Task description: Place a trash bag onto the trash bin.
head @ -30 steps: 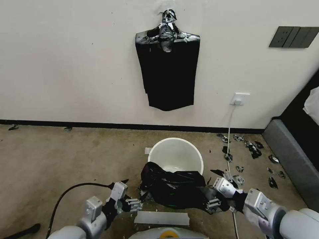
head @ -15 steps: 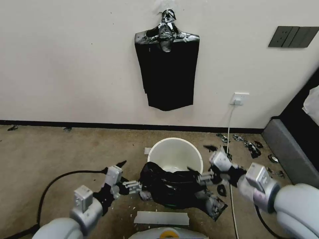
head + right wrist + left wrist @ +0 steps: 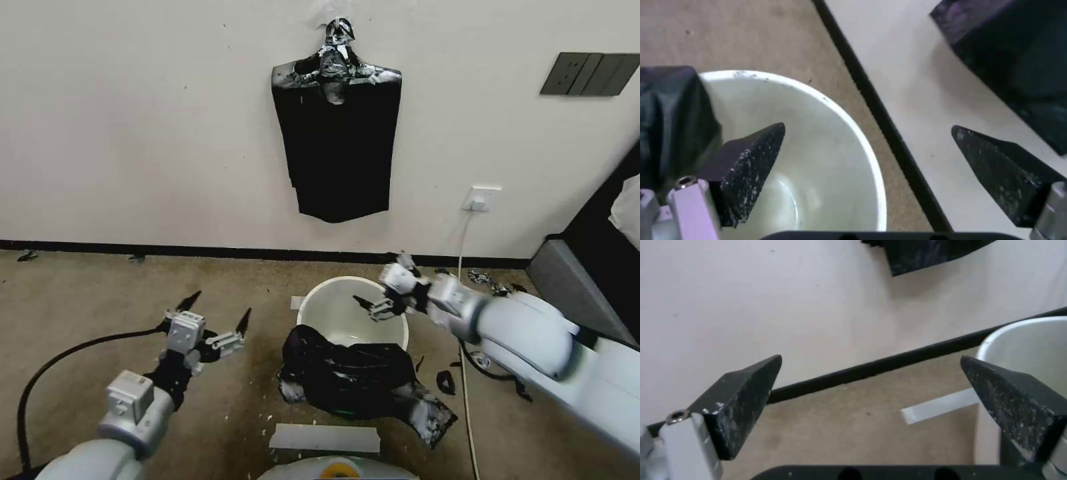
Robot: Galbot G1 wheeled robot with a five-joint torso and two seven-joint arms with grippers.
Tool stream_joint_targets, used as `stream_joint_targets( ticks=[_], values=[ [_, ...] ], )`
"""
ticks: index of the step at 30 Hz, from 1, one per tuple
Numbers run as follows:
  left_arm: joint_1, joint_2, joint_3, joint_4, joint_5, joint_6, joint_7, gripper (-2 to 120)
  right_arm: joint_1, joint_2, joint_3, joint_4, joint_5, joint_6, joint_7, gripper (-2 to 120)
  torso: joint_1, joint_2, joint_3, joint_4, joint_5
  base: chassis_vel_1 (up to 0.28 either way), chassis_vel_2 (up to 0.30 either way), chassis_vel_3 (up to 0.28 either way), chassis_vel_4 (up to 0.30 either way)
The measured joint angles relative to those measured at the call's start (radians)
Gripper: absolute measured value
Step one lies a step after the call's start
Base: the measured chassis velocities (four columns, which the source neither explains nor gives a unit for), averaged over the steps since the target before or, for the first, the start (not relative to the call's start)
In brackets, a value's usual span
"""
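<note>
The trash bin (image 3: 352,313) is taken as the landmark here, seen standing upright on the carpet near the wall, its mouth uncovered. The trash bag (image 3: 353,381) is found crumpled in a heap against the bin's near side, its top edge draped just over the near rim, the rest spilled down onto the carpet towards the robot.

The right claw (image 3: 389,293) is held above the bin's far-right rim, fingers spread wide apart and nothing gripped; in the right wrist view one fingertip (image 3: 760,146) is seen over the bin's pale inside (image 3: 818,160), with the bag's black fold (image 3: 671,123) at the bin's edge. The left claw (image 3: 215,319) is raised well to the left of the bin, clear of the bag, its fingers likewise parted and empty; the bin's wall (image 3: 1031,343) is caught just beyond one finger in the left wrist view.

A bunch of black bags (image 3: 337,133) is hung on the wall above and behind the bin. A white strip (image 3: 325,438) is laid on the carpet on the bin's near side, just past the bag
</note>
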Motion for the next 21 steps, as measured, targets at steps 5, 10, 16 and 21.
stream_joint_targets(
  ticks=[5, 10, 16, 21],
  values=[
    [0.011, -0.011, -0.001, 0.005, 0.011, -0.003, -0.010, 100, 0.152, 0.085, -0.156, -0.137, 0.020, -0.037, -0.030, 100, 0.000, 0.000, 0.000, 0.0000, 0.0002, 0.000, 0.000, 0.000, 0.000],
    [0.021, -0.032, 0.009, 0.017, 0.030, -0.010, -0.008, 100, 0.234, 0.118, -0.254, -0.247, 0.025, -0.047, -0.087, 100, 0.000, 0.000, 0.000, -0.0002, 0.0001, 0.000, 0.000, 0.000, 0.000],
    [0.021, -0.048, 0.034, 0.036, 0.050, -0.014, -0.005, 100, 0.277, 0.146, -0.297, -0.335, 0.030, -0.047, -0.104, 100, 0.000, 0.000, 0.000, -0.0002, 0.0002, 0.000, 0.000, 0.000, 0.000],
    [0.021, -0.061, 0.053, 0.046, 0.065, -0.016, -0.003, 100, 0.304, 0.173, -0.322, -0.390, 0.030, -0.047, -0.111, 93, 0.000, 0.000, 0.000, -0.0002, 0.0003, 0.000, 0.000, 0.000, 0.000]
  ],
)
